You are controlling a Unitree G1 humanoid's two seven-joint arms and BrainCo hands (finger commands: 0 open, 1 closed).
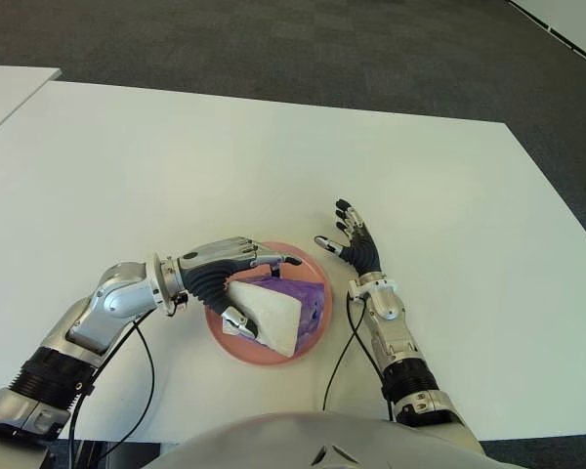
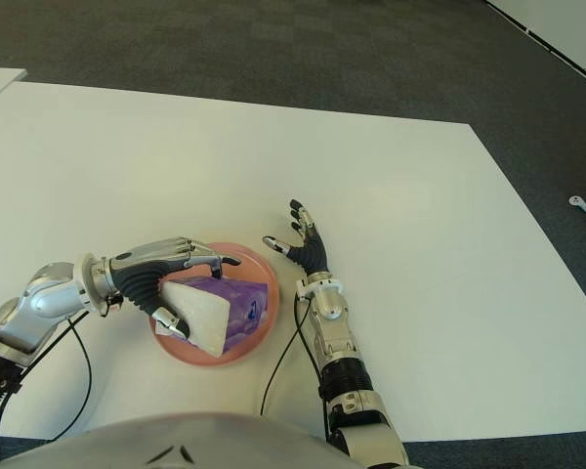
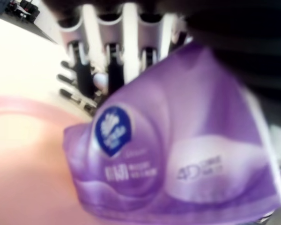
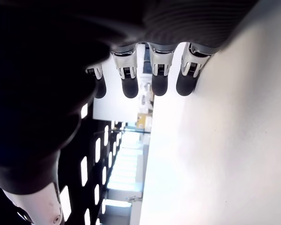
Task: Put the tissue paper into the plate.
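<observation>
Purple-and-white tissue pack sits in pink plate, lower centre of frame in eye views, on white worktop. Pack lies tilted, white face toward lower left, purple printed face toward right; it covers most of plate interior, rim visible around it.

L hand is at plate's left/upper edge, arm entering from lower left of frame. Fingers extend across upper side of pack, thumb at its lower-left corner: hand wraps pack from both sides. L wrist view confirms: purple wrapper w/ blue round logo fills frame, fingers behind it, pink plate surface below-left. Status: closed around pack, pack's underside appears to meet plate; full contact cannot be confirmed.

R hand shows just right of plate, right of centre, forearm running to lower edge of frame. Fingers spread, holding nothing; R wrist view shows straight fingers over bare worktop. Whether palm touches worktop: cannot tell.

Dark carpet floor across upper part of frame, beyond worktop edge.
</observation>
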